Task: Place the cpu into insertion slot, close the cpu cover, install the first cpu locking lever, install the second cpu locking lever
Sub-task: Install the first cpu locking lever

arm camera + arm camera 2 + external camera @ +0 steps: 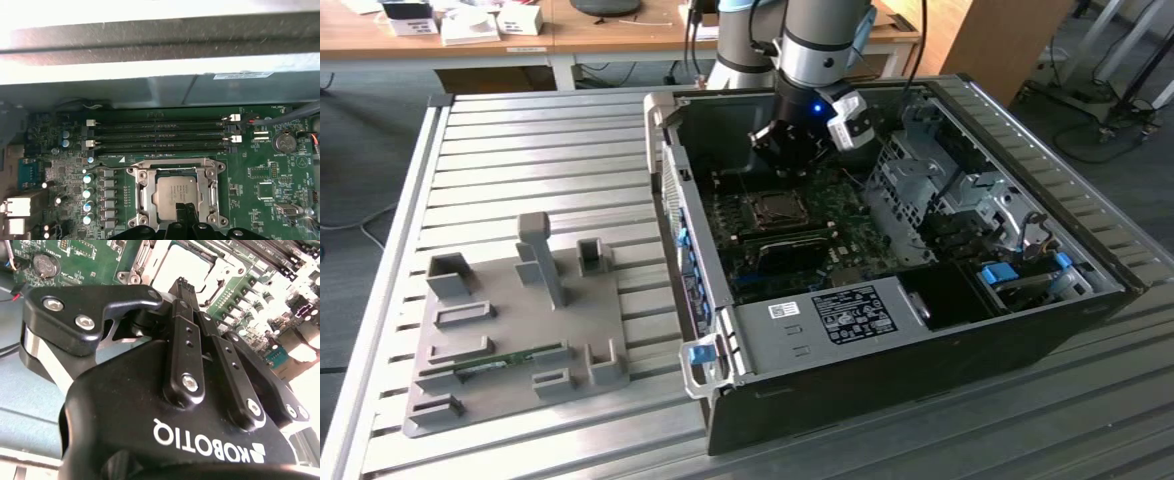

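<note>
Claw [186,210] above cpu [174,192]; memory slots [160,135] near.

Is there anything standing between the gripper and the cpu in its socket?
Nothing visible does. In the first wrist view the gripper hangs just over the edge of the cpu. The cpu cover lies around the chip and leaves its face bare.

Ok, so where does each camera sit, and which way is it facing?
Exterior view: off the arm, looking down into the open computer case; arm and claw over the motherboard.
First wrist view: on the arm, facing memory slots and cpu; claw tip shows.
Second wrist view: on the arm, looking along the claw to the cpu.
Shared: both wrist views show cpu and claw.
</note>
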You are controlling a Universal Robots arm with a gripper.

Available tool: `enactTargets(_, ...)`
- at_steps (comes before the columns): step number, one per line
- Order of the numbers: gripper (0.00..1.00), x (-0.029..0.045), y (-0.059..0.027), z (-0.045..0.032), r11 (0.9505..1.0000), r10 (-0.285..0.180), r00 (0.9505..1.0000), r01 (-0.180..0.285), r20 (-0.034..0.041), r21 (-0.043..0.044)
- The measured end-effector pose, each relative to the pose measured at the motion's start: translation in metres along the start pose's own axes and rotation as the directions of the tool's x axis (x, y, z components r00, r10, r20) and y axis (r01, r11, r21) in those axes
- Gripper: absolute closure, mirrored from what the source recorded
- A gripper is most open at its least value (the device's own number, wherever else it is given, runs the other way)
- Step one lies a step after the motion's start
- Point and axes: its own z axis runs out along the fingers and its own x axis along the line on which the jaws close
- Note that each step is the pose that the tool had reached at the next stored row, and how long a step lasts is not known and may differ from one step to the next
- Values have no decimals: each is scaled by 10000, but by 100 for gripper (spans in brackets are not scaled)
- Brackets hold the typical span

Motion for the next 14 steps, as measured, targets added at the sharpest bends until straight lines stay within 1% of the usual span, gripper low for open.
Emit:
enactTargets(4,89,-2,2,-51,10000,0,10000,0,-1,1)
enactTargets(11,89,-1,2,-52,10000,-1,10000,1,0,0)
enactTargets(14,89,17,1,-50,10000,0,10000,0,1,-1)
